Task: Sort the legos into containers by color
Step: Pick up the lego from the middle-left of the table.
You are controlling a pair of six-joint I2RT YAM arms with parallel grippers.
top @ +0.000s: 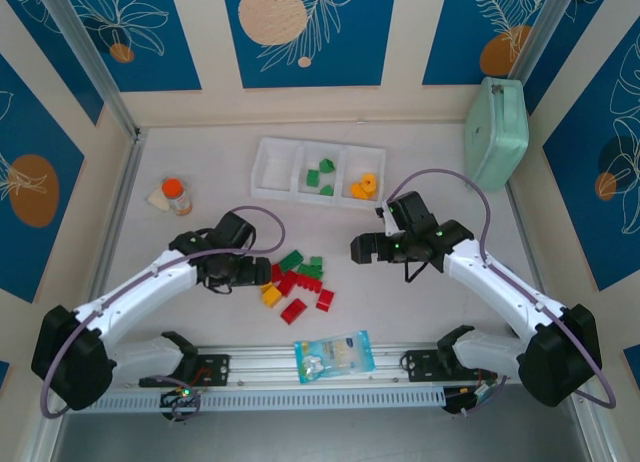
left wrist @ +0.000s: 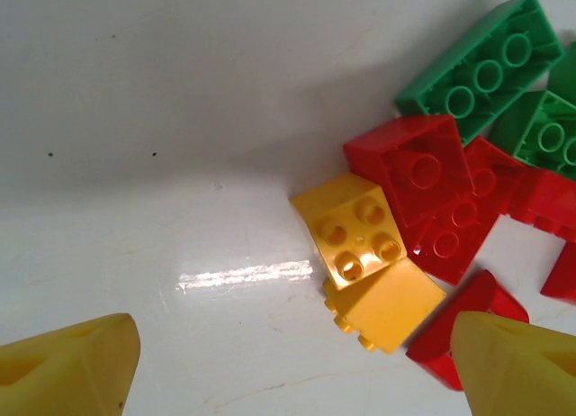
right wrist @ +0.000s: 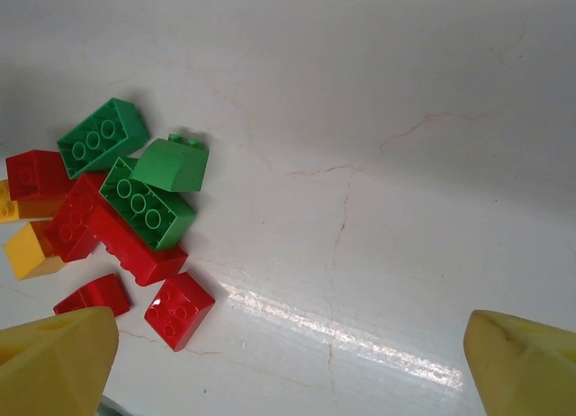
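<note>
A pile of red, green and yellow legos [top: 298,280] lies on the white table between the arms. The white tray of containers [top: 272,170] stands behind it. Its middle compartment holds green legos [top: 321,177], its right one yellow-orange legos [top: 363,186], and its left one is bare. My left gripper [top: 262,272] hovers at the pile's left edge, open. In the left wrist view, two yellow bricks [left wrist: 358,243] lie just ahead of the left gripper [left wrist: 292,371], with red bricks [left wrist: 423,168] and green bricks [left wrist: 481,65] beyond. My right gripper [top: 355,247] hangs open to the right of the pile. The right wrist view shows the right gripper [right wrist: 288,362] over bare table, with a red brick [right wrist: 180,310] nearest.
A mint-green case [top: 497,132] leans at the back right. An orange-capped bottle [top: 176,195] stands at the left. A clear blue-printed bag [top: 335,355] lies on the metal rail [top: 260,367] at the near edge.
</note>
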